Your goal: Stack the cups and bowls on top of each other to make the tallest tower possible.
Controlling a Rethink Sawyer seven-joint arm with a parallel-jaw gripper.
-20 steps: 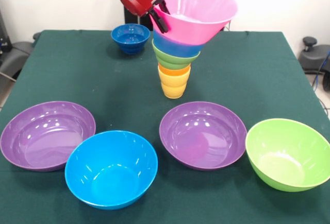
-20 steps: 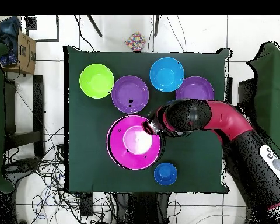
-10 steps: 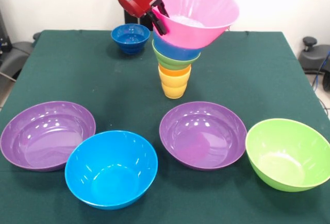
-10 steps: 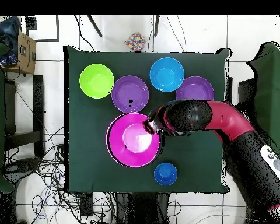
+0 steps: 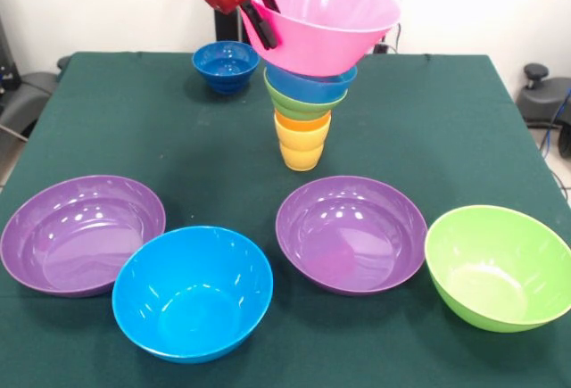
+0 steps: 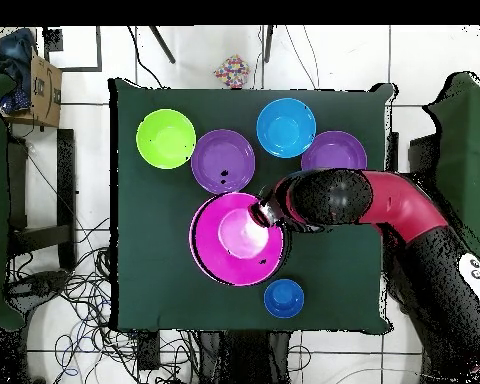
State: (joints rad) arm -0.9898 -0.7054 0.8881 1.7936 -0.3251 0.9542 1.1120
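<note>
The tower stands at mid-table: a yellow cup (image 5: 300, 151) with an orange cup (image 5: 302, 121) nested in it, then a small green bowl (image 5: 303, 103) and a light blue bowl (image 5: 310, 84). My gripper (image 5: 258, 15) is shut on the left rim of a large pink bowl (image 5: 326, 17), which hangs tilted at the top of the tower. In the overhead view the pink bowl (image 6: 238, 240) covers the tower, with my gripper (image 6: 263, 213) at its rim.
A small dark blue bowl (image 5: 226, 65) sits at the back. Along the front lie two purple bowls (image 5: 82, 232) (image 5: 351, 232), a blue bowl (image 5: 193, 291) and a green bowl (image 5: 500, 266). The table's edge (image 5: 528, 138) runs close on the right.
The gripper has lifted the pink bowl a little and carried it slightly left in the front view; its tilt has flattened.
</note>
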